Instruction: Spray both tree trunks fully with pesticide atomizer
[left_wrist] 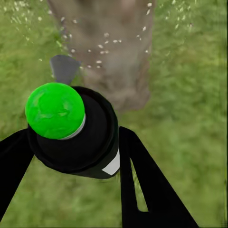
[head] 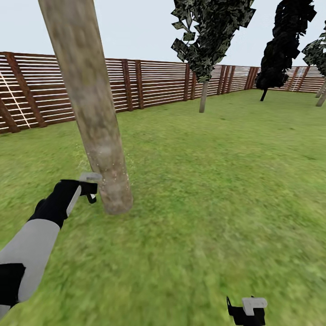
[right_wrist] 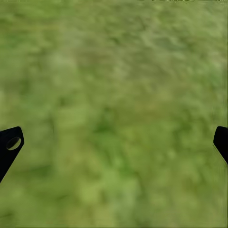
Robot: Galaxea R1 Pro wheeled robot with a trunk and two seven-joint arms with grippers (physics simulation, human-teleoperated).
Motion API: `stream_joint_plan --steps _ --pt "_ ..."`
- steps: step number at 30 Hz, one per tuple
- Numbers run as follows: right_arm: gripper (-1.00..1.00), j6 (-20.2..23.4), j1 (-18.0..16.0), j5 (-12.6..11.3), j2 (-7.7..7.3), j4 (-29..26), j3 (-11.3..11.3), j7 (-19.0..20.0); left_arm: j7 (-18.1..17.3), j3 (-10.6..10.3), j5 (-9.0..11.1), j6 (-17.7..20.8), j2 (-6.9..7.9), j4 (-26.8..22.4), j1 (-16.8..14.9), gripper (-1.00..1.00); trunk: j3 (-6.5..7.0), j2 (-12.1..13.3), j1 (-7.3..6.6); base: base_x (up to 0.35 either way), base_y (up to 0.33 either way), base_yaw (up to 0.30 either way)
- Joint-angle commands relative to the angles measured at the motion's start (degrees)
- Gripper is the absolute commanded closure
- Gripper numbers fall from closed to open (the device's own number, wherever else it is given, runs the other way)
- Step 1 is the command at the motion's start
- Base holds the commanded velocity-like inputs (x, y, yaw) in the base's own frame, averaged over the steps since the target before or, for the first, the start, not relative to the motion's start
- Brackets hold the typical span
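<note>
A thick, pale mottled tree trunk (head: 93, 117) rises from the grass on the left in the head view. My left gripper (head: 90, 188) is held just beside its base. In the left wrist view, that gripper (left_wrist: 76, 137) is shut on the pesticide atomizer (left_wrist: 83, 142), a black bottle with a round green top (left_wrist: 54, 110). The trunk (left_wrist: 109, 47) stands straight ahead of the bottle. Small white specks dot its bark and the grass around it. My right gripper (head: 248, 311) hangs low at the bottom edge, open over bare grass, with a fingertip (right_wrist: 9, 145) at each side of its view.
The lawn (head: 217, 181) stretches away to a brown slatted fence (head: 149, 83). A tree with a slim pale trunk (head: 203, 96) stands mid-distance, a near-black cypress (head: 283, 45) farther right, and another trunk (head: 322, 96) at the right edge.
</note>
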Motion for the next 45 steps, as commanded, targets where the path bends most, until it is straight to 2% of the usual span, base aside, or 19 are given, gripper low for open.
stream_joint_plan --steps 1,6,9,11,13,15,17,19,21,38,41,45 --pt "-1.00 -0.01 0.00 0.00 0.00 0.00 0.01 -0.02 -0.06 -0.74 -0.86 -0.01 -0.19 -0.44 0.00 1.00 0.00 0.00 0.00 0.263 -0.131 0.000" --pt "-1.00 -0.03 0.00 0.00 0.00 0.00 0.01 -0.03 -0.11 -0.67 -0.48 0.09 0.34 -0.80 -0.21 1.00 0.00 0.00 0.00 0.235 -0.172 0.000" --pt "-1.00 -0.01 0.00 0.00 0.00 0.00 0.01 -0.03 -0.11 1.32 -0.46 0.09 0.46 -0.88 -0.27 1.00 0.00 0.00 0.00 -0.041 -0.251 0.000" --pt "-1.00 -0.03 0.00 0.00 0.00 0.00 0.01 -0.04 0.02 1.78 -0.66 -0.02 0.65 -1.24 -0.17 1.00 0.00 0.00 0.00 -0.082 -0.093 0.113" --pt "-1.00 -0.05 0.00 0.00 0.00 0.00 0.01 -0.04 0.13 3.53 -0.63 -0.07 2.43 -1.92 -0.03 1.00 0.00 0.00 0.00 -0.015 -0.017 0.245" --pt "-1.00 -0.03 0.00 0.00 0.00 0.00 0.01 -0.04 0.25 4.97 -0.74 -0.21 3.11 -2.09 0.15 1.00 0.00 0.00 0.00 -0.003 -0.004 0.266" --pt "-1.00 -0.03 0.00 0.00 0.00 0.00 0.01 0.03 0.49 5.06 -0.82 -0.60 2.68 -1.59 0.49 1.00 0.00 0.00 0.00 0.008 0.000 0.091" --pt "-1.00 -0.04 0.00 0.00 0.00 0.00 0.01 0.03 0.99 5.08 -0.95 -0.90 0.56 -1.54 1.90 1.00 0.00 0.00 0.00 0.093 -0.154 0.014" --pt "-1.00 -0.05 0.00 0.00 0.00 0.00 0.01 0.00 2.80 5.08 -0.93 -0.96 -0.07 -1.59 2.17 1.00 0.00 0.00 0.00 0.092 -0.247 0.002" --pt "-1.00 -0.04 0.00 0.03 0.00 0.00 0.01 0.05 3.29 5.36 -1.08 -0.79 0.77 -1.16 2.42 1.00 0.00 0.00 0.00 0.028 -0.269 0.000" --pt "-1.00 -0.05 0.00 0.01 0.00 0.00 0.01 0.00 5.99 5.19 -1.01 -0.77 0.71 -1.22 2.44 1.00 0.00 0.00 0.00 0.000 -0.273 0.000" --pt "-1.00 -0.03 0.00 0.00 0.00 0.00 0.01 0.00 6.66 5.17 -0.98 -0.65 0.63 -1.21 2.43 1.00 0.00 0.00 0.00 0.027 -0.270 0.162"
